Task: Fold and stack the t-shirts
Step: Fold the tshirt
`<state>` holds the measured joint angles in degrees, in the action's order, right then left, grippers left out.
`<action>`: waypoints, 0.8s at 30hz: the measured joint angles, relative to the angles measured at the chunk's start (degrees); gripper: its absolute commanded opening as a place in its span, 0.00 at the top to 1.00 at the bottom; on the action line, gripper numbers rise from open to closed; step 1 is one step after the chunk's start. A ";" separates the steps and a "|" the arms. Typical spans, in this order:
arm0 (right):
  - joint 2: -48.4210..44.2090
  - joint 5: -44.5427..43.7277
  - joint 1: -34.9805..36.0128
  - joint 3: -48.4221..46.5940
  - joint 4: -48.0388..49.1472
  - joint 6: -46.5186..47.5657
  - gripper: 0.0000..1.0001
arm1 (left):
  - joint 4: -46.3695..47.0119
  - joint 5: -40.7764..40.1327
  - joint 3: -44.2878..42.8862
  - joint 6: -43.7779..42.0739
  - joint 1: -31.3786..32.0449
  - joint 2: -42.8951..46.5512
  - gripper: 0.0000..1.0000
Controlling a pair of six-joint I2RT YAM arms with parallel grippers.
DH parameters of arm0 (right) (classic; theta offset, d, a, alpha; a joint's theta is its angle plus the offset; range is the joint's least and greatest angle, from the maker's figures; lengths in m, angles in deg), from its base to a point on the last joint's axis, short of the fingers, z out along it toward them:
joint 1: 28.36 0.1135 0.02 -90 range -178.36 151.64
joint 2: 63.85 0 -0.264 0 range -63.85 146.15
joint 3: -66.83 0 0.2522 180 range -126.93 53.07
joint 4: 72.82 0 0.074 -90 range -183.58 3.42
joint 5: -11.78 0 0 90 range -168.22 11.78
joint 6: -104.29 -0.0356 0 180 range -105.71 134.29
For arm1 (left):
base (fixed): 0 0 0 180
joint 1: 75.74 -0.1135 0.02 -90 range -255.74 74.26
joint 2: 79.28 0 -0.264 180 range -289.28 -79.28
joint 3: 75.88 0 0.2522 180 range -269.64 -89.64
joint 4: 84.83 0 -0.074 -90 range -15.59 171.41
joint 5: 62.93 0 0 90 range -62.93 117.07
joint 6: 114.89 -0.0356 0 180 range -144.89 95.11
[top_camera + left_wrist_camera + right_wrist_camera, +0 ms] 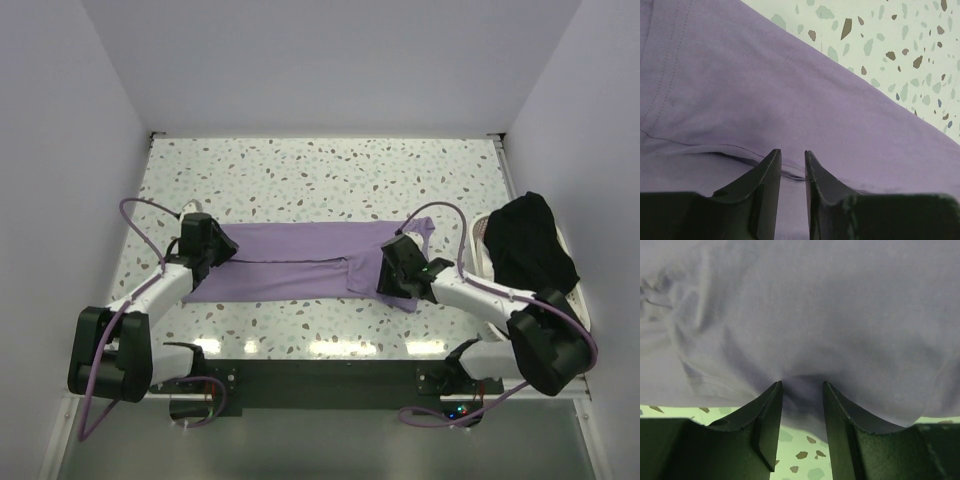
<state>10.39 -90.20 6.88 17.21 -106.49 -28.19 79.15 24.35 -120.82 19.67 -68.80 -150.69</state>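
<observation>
We see the lavender t-shirt [300, 262] laid as a long flat band across the middle of the speckled surface [300, 180]. The left hand [792, 152] sits at the shirt's left end. Its fingers [767, 180] are narrowly apart, tips down on a fold edge. We cannot tell whether cloth is pinched there. The right hand [801, 385] is at the shirt's right end, jaws partly open over the lavender cloth, not yet gripping it. The black t-shirt [528, 245] lies in a heap just past the lavender shirt's right end, and neither hand touches it.
</observation>
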 measured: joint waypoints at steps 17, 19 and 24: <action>-8.70 0.15 0.96 -0.13 -3.19 -0.04 0.58 | -0.96 -0.31 -1.18 -0.31 1.46 0.68 0.53; -8.00 -0.04 -0.85 -3.19 -3.69 0.61 0.58 | -2.03 -1.20 -2.08 -0.57 2.69 1.62 0.51; -2.89 1.79 -8.33 -5.70 -1.36 1.75 0.59 | -3.58 -4.61 -3.96 -0.83 7.32 5.84 0.52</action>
<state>7.50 -88.41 -1.45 11.51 -107.84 -26.44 75.56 19.73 -124.77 18.84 -61.48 -144.86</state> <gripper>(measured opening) 0.414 0.489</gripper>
